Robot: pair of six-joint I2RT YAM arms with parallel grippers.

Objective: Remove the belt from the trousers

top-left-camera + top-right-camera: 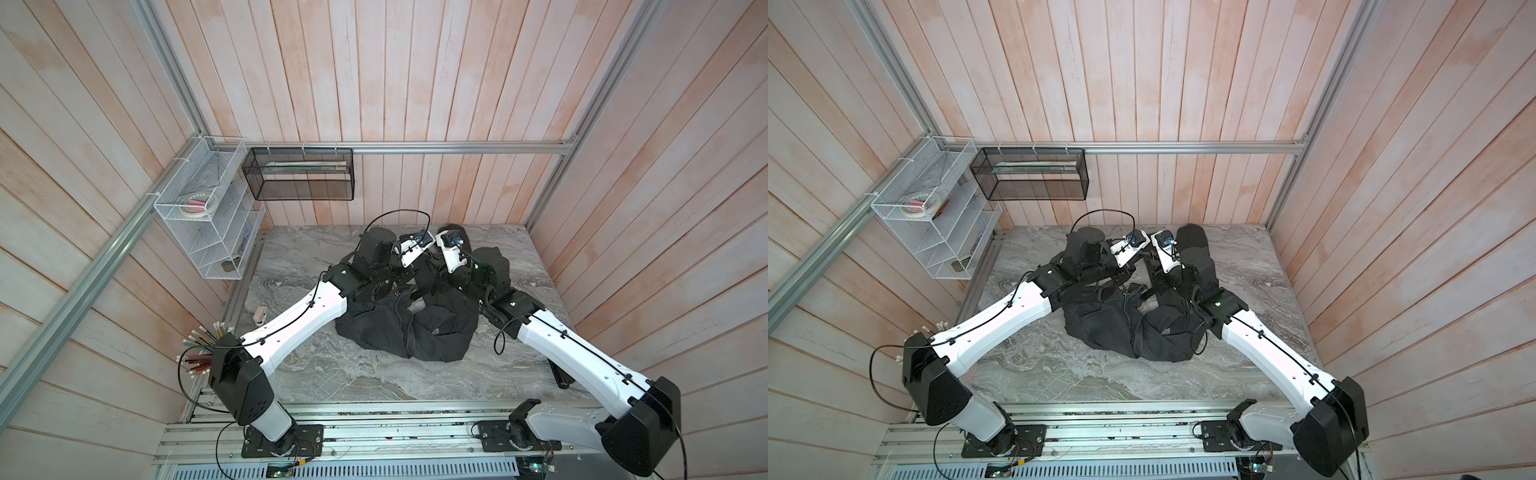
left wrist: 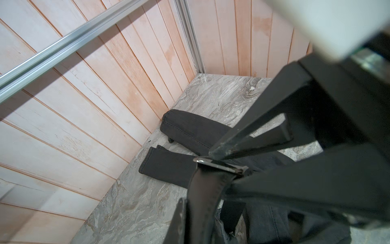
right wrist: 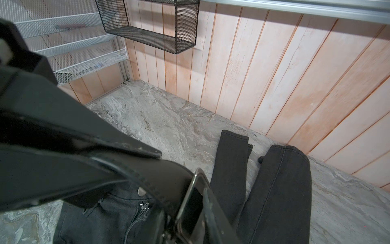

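Note:
The dark charcoal trousers (image 1: 374,332) lie crumpled in the middle of the marble table (image 1: 332,382), with their legs (image 3: 282,190) stretched toward the back wall. The black belt (image 2: 202,196) is lifted above the waist, and its metal buckle (image 2: 219,164) is turned up. My left gripper (image 2: 200,208) is shut on the strap just below the buckle. My right gripper (image 3: 187,211) has come in from the opposite side, and its fingertips (image 2: 213,153) are closing on the buckle frame (image 3: 190,200). The button (image 3: 141,191) and open zip (image 3: 145,207) sit under the belt. In both top views the two wrists hide the grippers.
A white wire rack (image 1: 208,216) and a black mesh basket (image 1: 299,174) hang on the back left walls. A cup of pencils (image 1: 203,345) stands by the left arm's base. A small pinkish object (image 1: 259,314) lies at the left edge, a black item (image 1: 559,374) at the right edge.

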